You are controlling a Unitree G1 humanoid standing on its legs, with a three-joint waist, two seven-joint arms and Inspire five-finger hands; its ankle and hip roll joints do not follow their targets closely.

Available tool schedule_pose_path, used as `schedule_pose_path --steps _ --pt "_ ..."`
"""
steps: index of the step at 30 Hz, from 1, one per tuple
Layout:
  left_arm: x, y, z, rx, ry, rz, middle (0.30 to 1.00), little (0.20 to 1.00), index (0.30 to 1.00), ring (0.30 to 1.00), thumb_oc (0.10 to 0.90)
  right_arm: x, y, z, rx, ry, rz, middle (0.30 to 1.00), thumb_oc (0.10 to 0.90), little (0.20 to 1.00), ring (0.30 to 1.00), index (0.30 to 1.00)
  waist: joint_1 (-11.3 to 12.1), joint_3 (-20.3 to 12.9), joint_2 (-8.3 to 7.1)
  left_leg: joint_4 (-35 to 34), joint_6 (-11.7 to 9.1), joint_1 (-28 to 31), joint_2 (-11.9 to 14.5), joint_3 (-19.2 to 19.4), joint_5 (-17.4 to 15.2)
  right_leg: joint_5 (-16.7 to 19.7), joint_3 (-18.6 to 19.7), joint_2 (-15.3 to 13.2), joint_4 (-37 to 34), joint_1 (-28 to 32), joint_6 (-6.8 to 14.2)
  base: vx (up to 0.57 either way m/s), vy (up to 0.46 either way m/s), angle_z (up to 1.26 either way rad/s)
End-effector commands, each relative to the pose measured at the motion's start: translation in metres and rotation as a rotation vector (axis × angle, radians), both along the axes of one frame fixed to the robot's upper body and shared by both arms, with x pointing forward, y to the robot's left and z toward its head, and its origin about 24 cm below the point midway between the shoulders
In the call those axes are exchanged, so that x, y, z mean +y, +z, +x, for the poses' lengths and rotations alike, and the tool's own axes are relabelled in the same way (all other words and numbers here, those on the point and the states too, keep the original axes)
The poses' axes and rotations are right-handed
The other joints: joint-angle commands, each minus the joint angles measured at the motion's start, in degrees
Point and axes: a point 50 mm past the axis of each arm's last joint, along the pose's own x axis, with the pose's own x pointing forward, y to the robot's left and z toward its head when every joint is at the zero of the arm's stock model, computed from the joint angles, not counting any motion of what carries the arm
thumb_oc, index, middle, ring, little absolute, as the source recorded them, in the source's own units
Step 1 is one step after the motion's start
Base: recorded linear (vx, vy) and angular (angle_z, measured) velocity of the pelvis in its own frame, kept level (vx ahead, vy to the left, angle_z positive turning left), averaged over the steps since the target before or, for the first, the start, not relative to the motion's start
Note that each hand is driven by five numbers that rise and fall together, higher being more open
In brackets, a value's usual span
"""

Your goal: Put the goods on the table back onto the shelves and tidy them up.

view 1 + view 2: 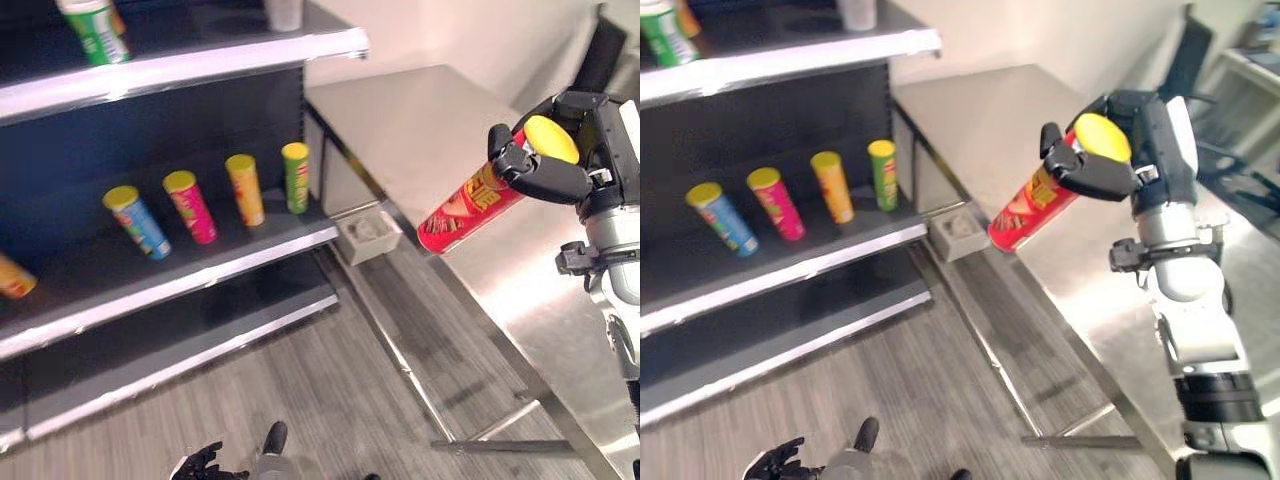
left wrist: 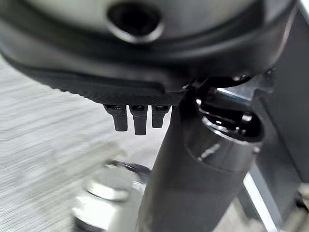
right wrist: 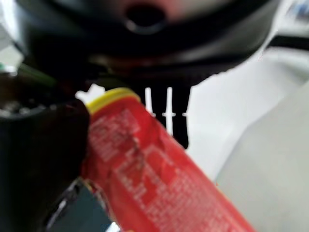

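My right hand [image 1: 552, 172] is shut on a red can [image 1: 462, 210] with a yellow lid, near the lid end. The can hangs tilted in the air, its base pointing down-left over the left edge of the steel table [image 1: 430, 130]. In the right wrist view the red can [image 3: 145, 169] runs between the thumb and the fingers. The dark shelf unit [image 1: 180, 275] stands at the left. On its middle shelf stand a blue can [image 1: 137, 222], a pink can [image 1: 190, 207], an orange can [image 1: 245, 189] and a green can [image 1: 296, 177]. My left hand [image 1: 200, 464] hangs low by the floor with relaxed fingers, holding nothing.
Another green can [image 1: 95, 30] and a white cup [image 1: 285, 12] sit on the top shelf. An orange can [image 1: 12, 276] stands at the middle shelf's far left. A small grey box [image 1: 368, 232] sits above the wooden floor between shelf and table. A dark chair [image 1: 1185, 60] stands behind the table.
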Motion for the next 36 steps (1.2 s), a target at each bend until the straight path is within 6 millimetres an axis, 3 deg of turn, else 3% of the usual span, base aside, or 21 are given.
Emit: schedule_pose_path --steps 1,3,9,11,12,14,15,16,19,20,21,22,23,24,25,26,27,31,36 --pt "0.017 0.011 0.011 -0.047 -0.067 0.076 0.900 0.900 0.900 0.900 0.800 0.031 0.058 -0.025 -0.320 0.168 -0.031 0.300 0.400 0.300 0.300 0.300 -0.14 -2.86 -5.52 7.91 -0.83 1.28 3.65 7.64 -5.90 -4.18 2.10 -4.58 0.37 -0.49 2.73 -0.14 0.105 0.57" --pt "0.017 0.010 0.008 -0.044 -0.069 0.080 0.900 0.900 0.900 0.900 0.800 0.036 0.054 -0.025 -0.305 0.197 -0.040 0.300 0.400 0.300 0.300 0.300 -0.85 -2.94 -5.09 9.99 -1.16 3.20 5.62 7.23 -7.89 -3.23 0.58 -5.88 0.37 -0.75 2.95 -0.13 0.132 0.27" --pt "0.017 0.013 0.011 -0.055 -0.104 0.098 0.900 0.900 0.900 0.900 0.800 0.049 0.040 -0.023 -0.230 0.273 -0.059 0.300 0.400 0.300 0.300 0.300 -3.40 -4.59 -2.40 9.11 -3.77 10.94 9.34 6.99 -7.70 0.90 -3.23 -10.52 1.02 -2.13 4.84 -0.10 0.275 0.57" --pt "0.015 0.014 0.014 -0.063 -0.146 0.096 0.900 0.900 0.900 0.900 0.800 0.049 0.035 -0.025 -0.208 0.266 -0.072 0.300 0.400 0.300 0.300 0.300 -4.73 -5.77 -0.76 3.81 -2.97 12.73 7.77 9.48 -9.89 3.76 -4.42 -13.63 1.99 -3.06 6.68 -0.09 0.410 1.05" --pt "0.015 0.014 0.014 -0.061 -0.149 0.097 0.900 0.900 0.900 0.900 0.800 0.048 0.034 -0.026 -0.207 0.264 -0.072 0.300 0.400 0.300 0.300 0.300 -4.64 -5.88 -0.89 3.33 -2.75 12.99 7.44 9.58 -9.75 3.93 -4.39 -13.98 2.14 -3.11 6.96 -0.06 0.390 0.60" --pt "0.014 0.015 0.016 -0.054 -0.202 0.112 0.900 0.900 0.900 0.900 0.800 0.048 0.027 -0.028 -0.199 0.247 -0.067 0.300 0.400 0.300 0.300 0.300 -4.85 -6.42 -0.07 0.23 -0.91 13.71 3.50 9.50 -12.00 6.93 -4.48 -18.06 3.02 -4.16 8.90 -0.05 0.395 0.49" --pt "0.015 0.015 0.015 -0.053 -0.204 0.114 0.900 0.900 0.900 0.900 0.800 0.048 0.026 -0.028 -0.199 0.245 -0.066 0.300 0.400 0.300 0.300 0.300 -4.81 -6.45 -0.31 0.23 -0.69 13.71 3.14 9.51 -12.06 7.13 -4.42 -18.44 3.08 -4.20 9.15 -0.06 0.510 0.54" --pt "0.020 0.018 0.018 -0.053 -0.236 0.142 0.900 0.900 0.900 0.900 0.800 0.051 0.020 -0.028 -0.188 0.235 -0.078 0.300 0.400 0.300 0.300 0.300 -4.40 -6.53 -0.73 -0.22 1.59 13.42 -1.52 9.44 -14.29 10.05 -4.58 -23.05 4.12 -4.93 10.90 -0.05 0.384 0.38" --pt "0.029 0.019 0.014 -0.033 -0.232 0.171 0.900 0.900 0.900 0.900 0.800 0.057 0.012 -0.025 -0.156 0.248 -0.078 0.300 0.400 0.300 0.300 0.300 -4.61 -5.89 -1.29 -0.28 3.46 13.90 -4.61 10.06 -15.34 11.06 -2.85 -25.95 8.08 -6.60 11.11 -0.08 0.412 -0.02" --pt "0.037 0.021 0.013 -0.027 -0.214 0.194 0.900 0.900 0.900 0.900 0.800 0.062 0.008 -0.024 -0.138 0.279 -0.069 0.300 0.400 0.300 0.300 0.300 -5.56 -4.84 -1.13 -0.28 4.35 13.77 -4.78 10.09 -14.70 8.24 2.79 -23.74 11.53 -8.16 10.43 -0.08 0.197 0.09" --pt "0.037 0.021 0.013 -0.027 -0.214 0.194 0.900 0.900 0.900 0.900 0.800 0.062 0.008 -0.024 -0.138 0.279 -0.069 0.300 0.400 0.300 0.300 0.300 -5.49 -4.84 -1.15 -0.28 4.34 13.78 -4.78 10.17 -14.72 8.17 2.92 -23.76 11.66 -8.28 10.43 -0.09 0.124 0.07" --pt "0.040 0.022 0.012 -0.024 -0.202 0.198 0.900 0.900 0.900 0.900 0.800 0.064 0.007 -0.024 -0.130 0.291 -0.074 0.300 0.400 0.300 0.300 0.300 -5.79 -4.53 -1.12 -0.28 4.60 13.67 -4.72 10.01 -14.38 6.10 5.65 -21.68 12.79 -8.61 9.64 -0.18 0.056 -0.11" --pt "0.043 0.024 0.014 -0.035 -0.191 0.203 0.900 0.900 0.900 0.900 0.800 0.068 0.006 -0.027 -0.121 0.308 -0.128 0.300 0.400 0.300 0.300 0.300 -6.70 -3.54 -1.47 -0.28 5.48 12.31 -5.15 9.49 -12.07 2.76 10.14 -16.72 15.46 -9.76 7.56 -0.23 0.033 -0.11" --pt "0.044 0.025 0.014 -0.037 -0.174 0.206 0.900 0.900 0.900 0.900 0.800 0.072 0.006 -0.028 -0.119 0.333 -0.142 0.300 0.400 0.300 0.300 0.300 -6.89 -3.24 -1.74 -0.28 5.60 11.64 -5.14 9.07 -11.21 -0.62 14.01 -12.28 16.70 -10.75 6.75 -0.22 -0.040 0.13" --pt "0.043 0.025 0.015 -0.046 -0.166 0.198 0.900 0.900 0.900 0.900 0.800 0.076 0.005 -0.029 -0.108 0.345 -0.177 0.300 0.400 0.300 0.300 0.300 -6.68 -3.19 -2.73 -0.14 5.50 11.07 -5.77 8.21 -10.93 -3.21 16.75 -7.90 13.35 -9.48 4.59 -0.06 -0.084 0.26" --pt "0.043 0.025 0.015 -0.046 -0.166 0.198 0.900 0.900 0.900 0.900 0.800 0.076 0.005 -0.029 -0.108 0.345 -0.177 0.300 0.400 0.300 0.300 0.300 -6.71 -3.21 -2.72 -0.15 5.50 11.05 -5.76 8.18 -10.91 -3.16 16.71 -7.88 13.27 -9.46 4.58 -0.02 -0.189 0.27" --pt "0.043 0.024 0.016 -0.056 -0.122 0.189 0.900 0.900 0.900 0.900 0.800 0.086 0.000 -0.025 -0.084 0.383 -0.188 0.300 0.400 0.300 0.300 0.300 -6.30 -2.85 -3.83 0.75 4.93 10.32 -5.84 6.22 -10.36 -2.84 19.59 -5.16 9.37 -7.62 3.97 -0.02 -0.128 0.12" --pt "0.032 0.019 0.013 -0.068 -0.064 0.135 0.900 0.900 0.900 0.900 0.800 0.098 -0.004 -0.022 -0.070 0.420 -0.225 0.300 0.400 0.300 0.300 0.300 -5.26 -3.53 -4.74 3.36 4.10 8.08 -5.08 5.53 -10.19 -1.33 18.76 -3.96 3.46 -4.74 3.88 -0.02 -0.144 0.28" --pt "0.018 0.015 0.012 -0.081 -0.040 0.083 0.900 0.900 0.900 0.900 0.800 0.109 -0.014 -0.017 -0.033 0.452 -0.255 0.300 0.400 0.300 0.300 0.300 -3.96 -2.64 -5.00 10.74 2.81 3.20 -3.90 3.08 -11.24 -1.62 15.01 -3.64 0.66 -1.82 2.79 -0.04 -0.042 0.57"
